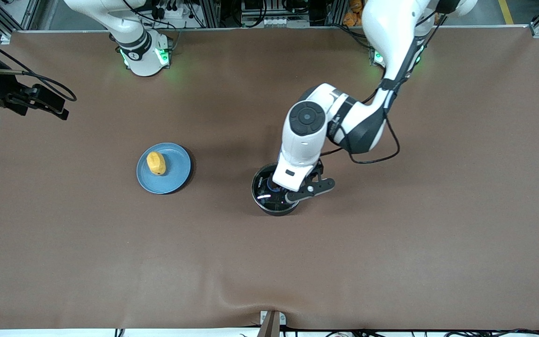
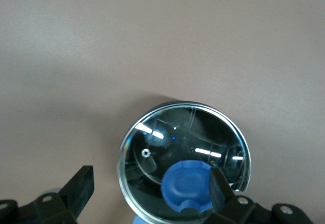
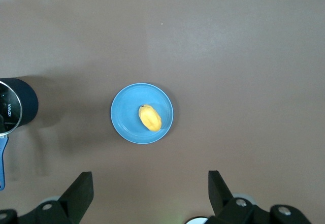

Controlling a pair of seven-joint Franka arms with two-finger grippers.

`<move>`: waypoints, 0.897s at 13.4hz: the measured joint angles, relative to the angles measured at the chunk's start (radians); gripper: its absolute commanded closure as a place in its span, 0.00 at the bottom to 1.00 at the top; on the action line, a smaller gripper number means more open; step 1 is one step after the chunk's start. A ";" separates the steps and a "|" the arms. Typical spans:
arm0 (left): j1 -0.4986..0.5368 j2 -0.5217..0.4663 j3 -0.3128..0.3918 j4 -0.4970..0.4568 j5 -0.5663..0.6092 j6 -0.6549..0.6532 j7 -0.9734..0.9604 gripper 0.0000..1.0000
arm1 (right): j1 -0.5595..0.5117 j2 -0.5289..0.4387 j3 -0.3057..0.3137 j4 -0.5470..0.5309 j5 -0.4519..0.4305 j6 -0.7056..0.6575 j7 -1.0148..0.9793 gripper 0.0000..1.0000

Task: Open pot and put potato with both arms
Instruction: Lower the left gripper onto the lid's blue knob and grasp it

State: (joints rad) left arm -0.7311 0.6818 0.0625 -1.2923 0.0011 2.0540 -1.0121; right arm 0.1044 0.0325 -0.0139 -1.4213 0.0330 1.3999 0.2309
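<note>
Gripper of the right arm (image 1: 58,110) at the frame's edge, upper part of the front view, hanging high over the brown table (image 1: 391,257) at the right arm's end, waiting; fingers (image 3: 81,191) spread wide with nothing between them.

Next along, at mid-height of the frame: flat light-blue plate (image 1: 176,173), with the potato (image 1: 156,163) lying on it, off-centre toward the right arm's end. Yellow-orange, oval, untouched, well apart from both grippers.

Near the frame's centre, slightly lower: the pot (image 1: 262,199), black, closed by a glass lid (image 2: 152,142) with a metal rim and a blue knob (image 2: 185,186). Blue handle (image 3: 2,163) seen mostly in the right wrist view; hidden under the arm in the front view.

Directly over the lid: left gripper (image 2: 150,188), reaching down from the upper part of the frame. Spread wide, the knob in the gap and close against one finger (image 2: 219,188), possibly touching it, though hard to tell from this angle. Nothing gripped.
</note>
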 measured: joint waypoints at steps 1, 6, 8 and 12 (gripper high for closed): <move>-0.016 0.011 0.010 0.008 0.000 0.012 -0.012 0.00 | 0.000 0.000 0.000 -0.002 0.000 0.000 0.000 0.00; -0.024 0.060 0.009 0.039 0.000 0.042 -0.014 0.00 | 0.000 0.000 0.001 -0.013 0.000 0.009 0.000 0.00; -0.027 0.088 0.006 0.052 0.000 0.046 -0.014 0.00 | -0.001 0.000 0.001 -0.017 0.000 0.010 0.000 0.00; -0.030 0.106 -0.006 0.060 0.000 0.047 -0.014 0.00 | -0.001 0.000 0.001 -0.017 0.000 0.010 0.000 0.00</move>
State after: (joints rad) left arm -0.7608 0.7881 0.0564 -1.2321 0.0011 2.1008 -1.0264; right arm 0.1029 0.0326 -0.0130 -1.4386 0.0330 1.4100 0.2309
